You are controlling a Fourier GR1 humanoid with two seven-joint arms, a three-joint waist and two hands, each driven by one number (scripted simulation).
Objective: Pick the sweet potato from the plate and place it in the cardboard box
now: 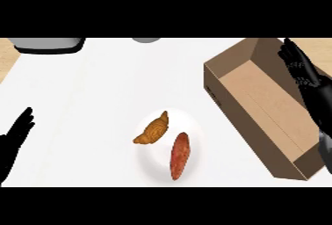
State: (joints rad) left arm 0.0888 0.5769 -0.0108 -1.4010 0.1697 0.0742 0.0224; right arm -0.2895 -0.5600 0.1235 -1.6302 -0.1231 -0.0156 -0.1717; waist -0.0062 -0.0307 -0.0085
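My right hand [304, 74] hangs flat-fingered over the cardboard box [259, 94], holding nothing. The sweet potato [179, 156] lies on the plate [194, 125] beside a croissant [153, 129], ungrasped. My left hand [16, 138] rests open at the bench's [97, 88] edge.

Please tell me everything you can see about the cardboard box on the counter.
The cardboard box is brown and rectangular, open at the top, with nothing visible inside. It looks like plain cardboard with thin walls. It lies at an angle at the counter's right side, running from the upper right toward the lower right. The right hand shows at its far wall, fingers straight; contact cannot be told. The plate lies apart, to its left.
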